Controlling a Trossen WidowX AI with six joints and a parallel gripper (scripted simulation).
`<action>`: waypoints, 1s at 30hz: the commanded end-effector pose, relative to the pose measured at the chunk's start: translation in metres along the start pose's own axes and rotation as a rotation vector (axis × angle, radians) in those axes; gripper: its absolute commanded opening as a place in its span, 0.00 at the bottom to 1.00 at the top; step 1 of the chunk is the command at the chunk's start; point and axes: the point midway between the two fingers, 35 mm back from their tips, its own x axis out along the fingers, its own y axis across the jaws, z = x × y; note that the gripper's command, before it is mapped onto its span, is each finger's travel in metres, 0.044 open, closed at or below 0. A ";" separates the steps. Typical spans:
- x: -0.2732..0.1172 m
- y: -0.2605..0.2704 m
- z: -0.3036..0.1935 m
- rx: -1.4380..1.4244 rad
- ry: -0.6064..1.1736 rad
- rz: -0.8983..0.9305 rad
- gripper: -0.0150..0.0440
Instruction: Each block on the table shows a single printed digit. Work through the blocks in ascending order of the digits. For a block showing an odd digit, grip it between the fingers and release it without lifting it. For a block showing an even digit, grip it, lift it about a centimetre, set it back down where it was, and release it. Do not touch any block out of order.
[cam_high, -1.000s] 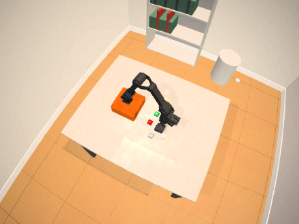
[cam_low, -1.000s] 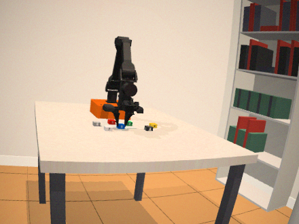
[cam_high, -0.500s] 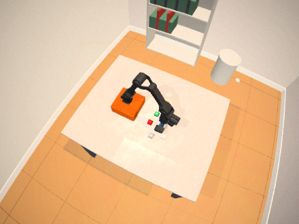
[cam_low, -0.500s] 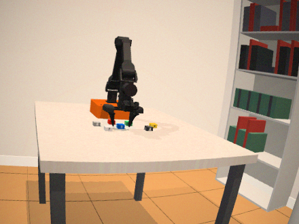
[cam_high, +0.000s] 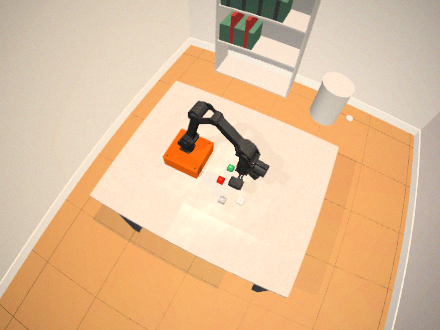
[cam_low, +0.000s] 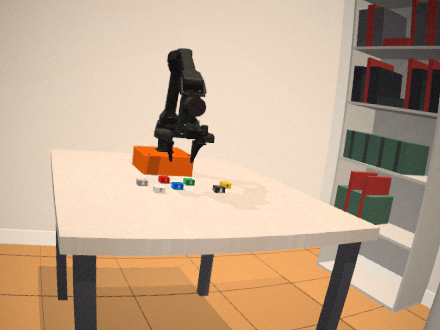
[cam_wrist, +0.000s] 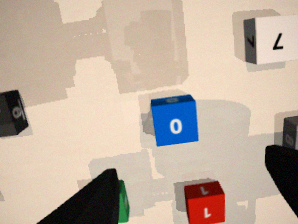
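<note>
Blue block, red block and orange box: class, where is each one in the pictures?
Blue block (cam_low: 177, 186) (cam_wrist: 175, 125): exterior and wrist views, its body; its 0 face.
Red block (cam_high: 221, 180) (cam_wrist: 205, 206): top and wrist views, its top; its side.
Orange box (cam_high: 187, 159) (cam_low: 170, 164): top and exterior views, its top; its side.
</note>
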 end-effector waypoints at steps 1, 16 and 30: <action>-0.037 0.000 0.000 0.001 -0.022 -0.005 0.58; -0.038 -0.007 -0.018 0.001 -0.020 -0.005 0.46; -0.010 -0.024 -0.085 0.001 -0.014 -0.007 0.59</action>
